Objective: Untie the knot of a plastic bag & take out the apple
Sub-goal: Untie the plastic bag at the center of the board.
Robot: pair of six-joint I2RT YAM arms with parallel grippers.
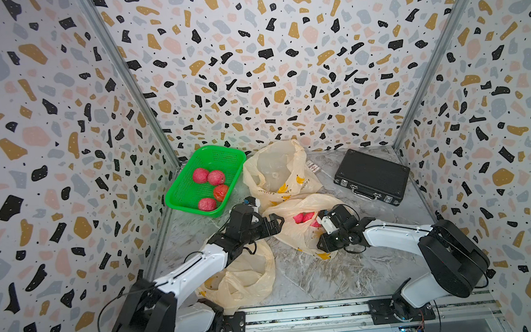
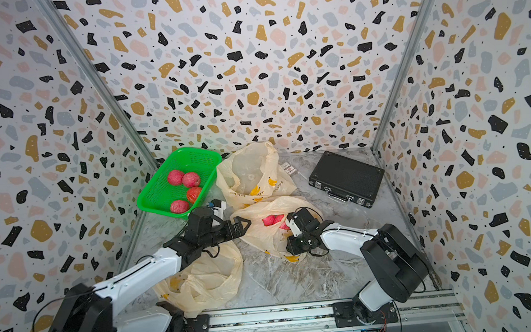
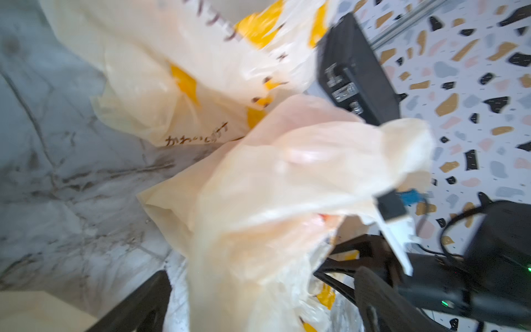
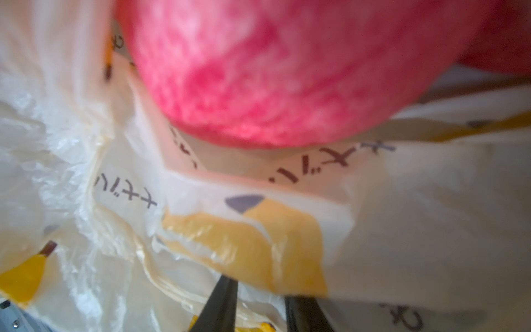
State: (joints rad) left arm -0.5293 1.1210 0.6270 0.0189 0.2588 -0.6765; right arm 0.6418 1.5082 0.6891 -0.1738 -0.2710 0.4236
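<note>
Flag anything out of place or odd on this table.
Two bags that look empty lie loose: the front bag crumpled under the left arm, the back bag beside the basket. A small packet lies between back bag and case. Nothing looks spilled.

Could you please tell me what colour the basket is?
The basket is bright green, seen best in both top views.

Shot from high at the front in both top views, looking steeply down toward back wall; whole surface shared, framing nearly equal. From left wrist, aimed close onto plastic bag, black case beyond. From right wrist, pressed almost against apple, blurred.
</note>
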